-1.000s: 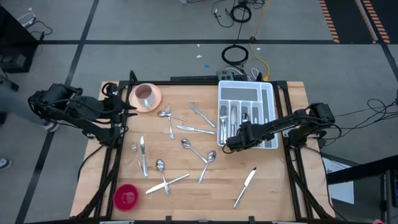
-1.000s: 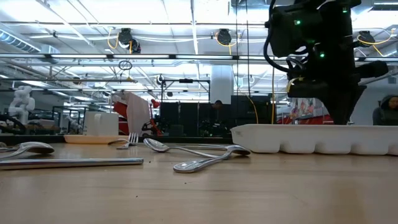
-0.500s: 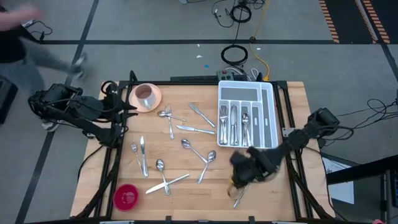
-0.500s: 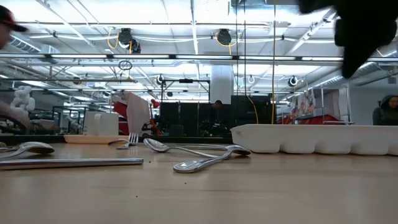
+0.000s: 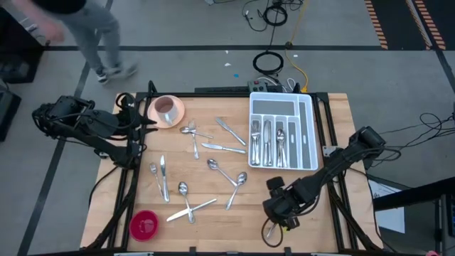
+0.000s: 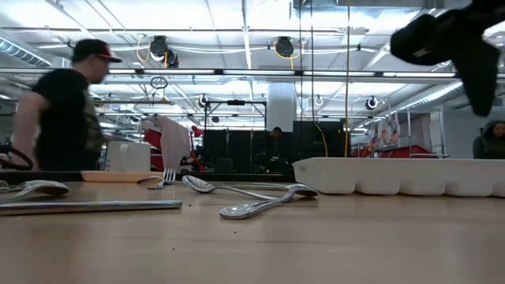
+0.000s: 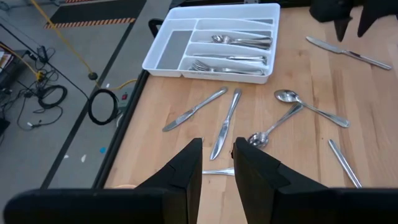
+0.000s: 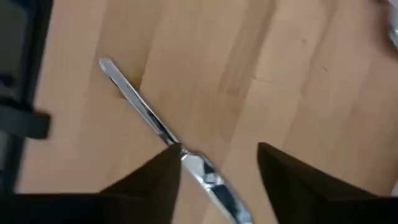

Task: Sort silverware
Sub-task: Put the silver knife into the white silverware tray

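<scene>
Several pieces of silverware lie in the white tray at the far right. More forks, spoons and knives lie loose on the wooden table's middle and left. A table knife lies flat near the right front. My right gripper hangs open over it, pointing down, with the blade running between its fingers. In the high view the gripper hides most of that knife. My left gripper waits at the far left corner, raised, with a narrow gap and nothing between its fingers.
A white cup on its pink saucer stands at the far left corner beside my left arm. A red round dish sits at the near left corner. A person walks past beyond the table's far left.
My right gripper has left the tray's near left corner, swung toward the table's near edge and rolled about its wrist. It now hangs over the knife at the right front. A person has walked into view beyond the far left.
</scene>
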